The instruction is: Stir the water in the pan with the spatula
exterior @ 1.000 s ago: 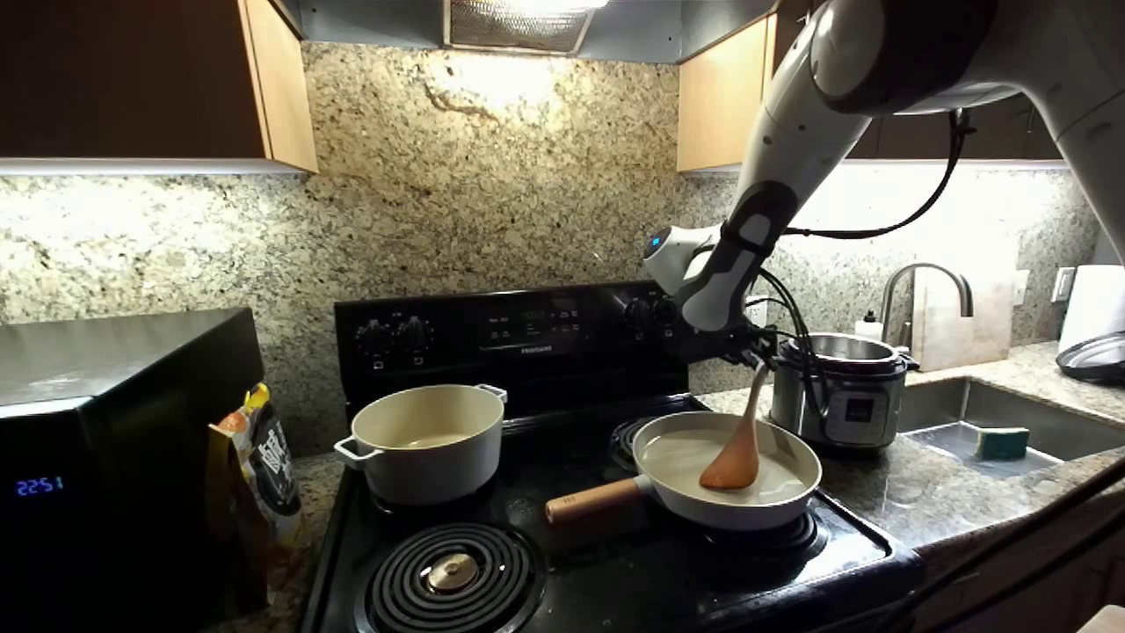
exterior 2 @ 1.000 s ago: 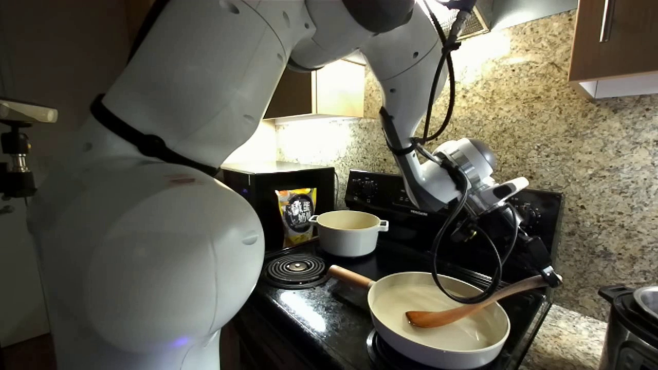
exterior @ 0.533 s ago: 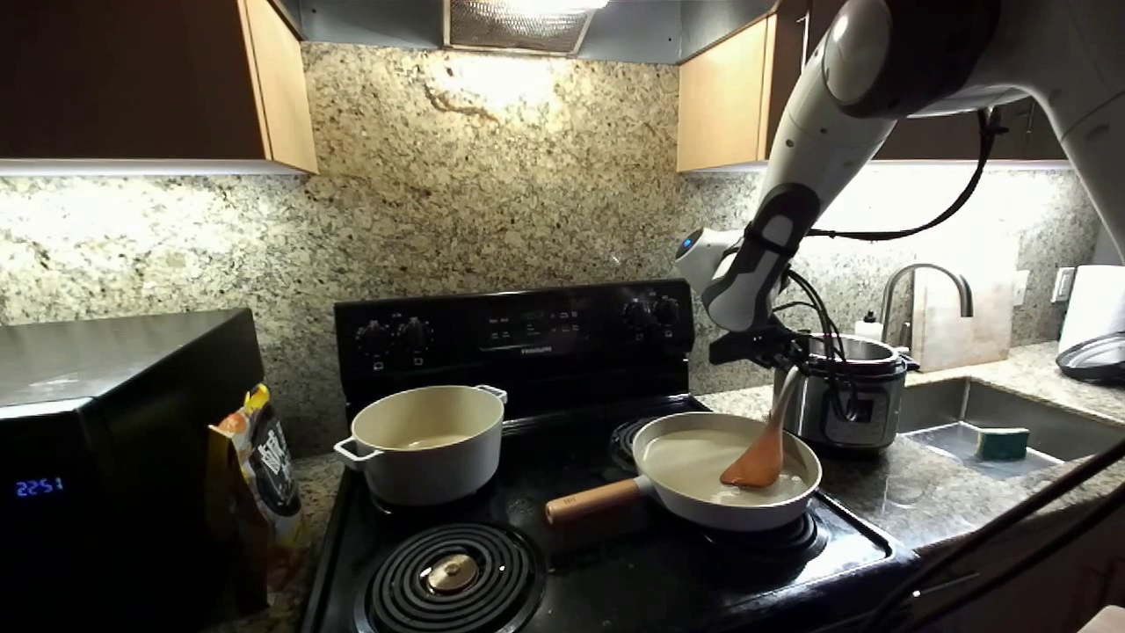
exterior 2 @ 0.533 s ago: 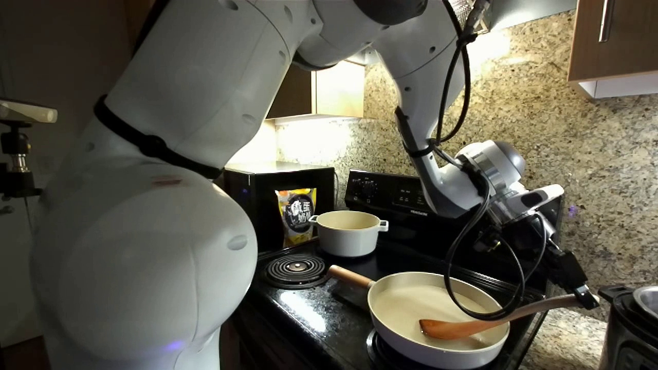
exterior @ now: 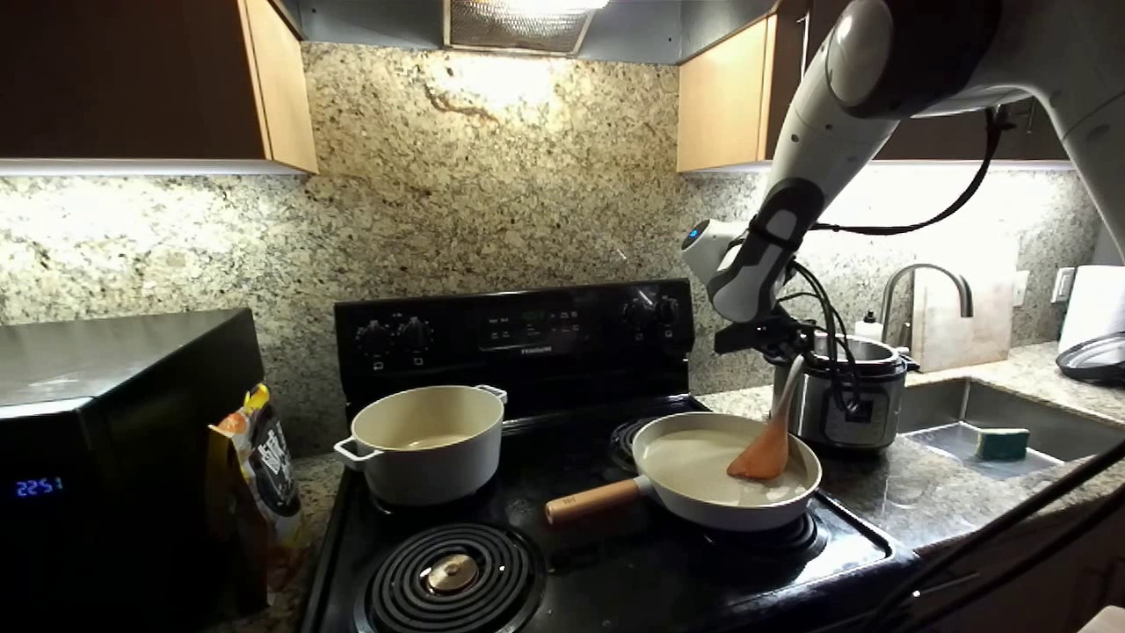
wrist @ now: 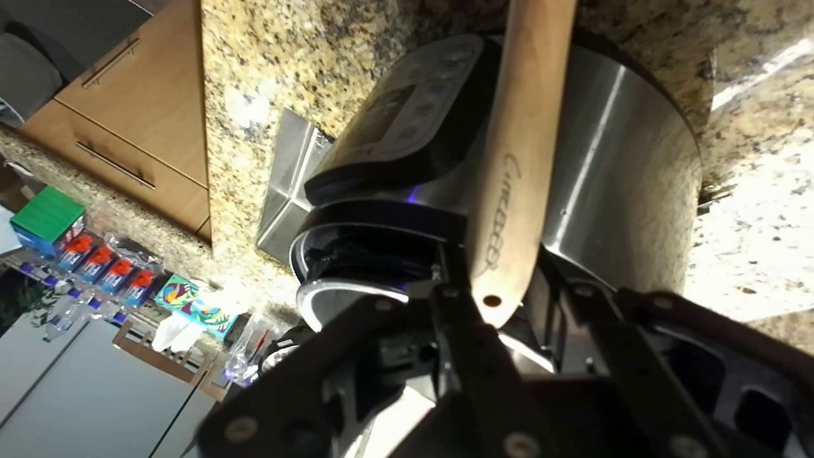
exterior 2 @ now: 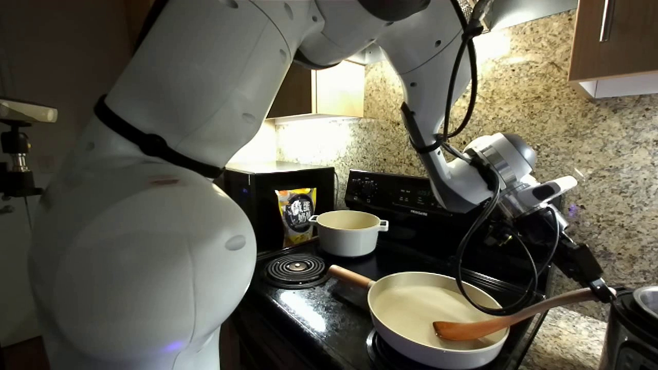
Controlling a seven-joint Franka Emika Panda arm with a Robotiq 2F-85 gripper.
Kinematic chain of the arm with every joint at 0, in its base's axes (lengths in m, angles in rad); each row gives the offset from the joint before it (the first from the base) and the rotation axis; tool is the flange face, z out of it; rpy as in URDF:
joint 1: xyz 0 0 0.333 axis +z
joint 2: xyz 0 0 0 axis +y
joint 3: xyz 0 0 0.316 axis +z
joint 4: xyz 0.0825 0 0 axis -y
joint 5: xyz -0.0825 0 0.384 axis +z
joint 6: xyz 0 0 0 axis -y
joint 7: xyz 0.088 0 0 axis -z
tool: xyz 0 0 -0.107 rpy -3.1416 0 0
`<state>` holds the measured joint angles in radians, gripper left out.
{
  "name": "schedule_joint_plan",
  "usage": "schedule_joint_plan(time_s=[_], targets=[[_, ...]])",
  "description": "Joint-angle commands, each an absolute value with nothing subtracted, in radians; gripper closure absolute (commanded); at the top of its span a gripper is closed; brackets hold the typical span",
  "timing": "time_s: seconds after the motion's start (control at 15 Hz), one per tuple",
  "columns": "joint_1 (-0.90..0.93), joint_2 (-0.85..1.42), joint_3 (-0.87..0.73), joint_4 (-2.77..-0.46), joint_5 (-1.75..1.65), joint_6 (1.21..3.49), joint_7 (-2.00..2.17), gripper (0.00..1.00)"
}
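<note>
1. Speckled stone backsplash (exterior: 492,193) in an exterior view, brightly lit beneath the range hood (exterior: 518,31); black stove (exterior: 633,571) in front. Cream-white pan (exterior: 738,519) sits on a coil burner (exterior: 795,541), its wooden handle (exterior: 598,501) pointing away from the pressure cooker (exterior: 883,404).
2. Also there: water (exterior: 685,462) in the pan, pale and shallow, with faint glints. Spatula (exterior: 775,435) tilted, blade down in the pan on the side nearer the cooker. Deeper cream pot (exterior: 431,475) also on the stove, well apart from the pan.
3. In an exterior view: gripper (exterior 2: 602,291) clamped on the spatula's upper end, out beyond the pan rim and near the cooker. Shaft slopes down over the rim; blade low in the water. Contact with the pan floor cannot be told. Snack bag (exterior 2: 297,216) upright before the microwave (exterior 2: 264,195), near the pot.
4. Wrist view: spatula shaft runs into the gripper, pinched from both sides; dark lettering on the wood, small hole near its end. Cooker's steel body lies behind the shaft. Beyond: speckled countertop (wrist: 273,57), wooden drawers (wrist: 146,127), patterned tissue box (wrist: 197,308) with a tissue (wrist: 176,333) sticking out.
</note>
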<state>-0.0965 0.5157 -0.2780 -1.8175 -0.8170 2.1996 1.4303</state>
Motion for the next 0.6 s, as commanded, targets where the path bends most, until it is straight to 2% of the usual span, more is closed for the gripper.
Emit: schedule_joint_plan(time_s=[0.0,0.53], targets=[[-0.091,0.506,-0.267,-1.784,-0.798,2.163,1.428,0.93],[-0.074,0.519,-0.245,-1.731,-0.809,2.164,1.422,0.93]])
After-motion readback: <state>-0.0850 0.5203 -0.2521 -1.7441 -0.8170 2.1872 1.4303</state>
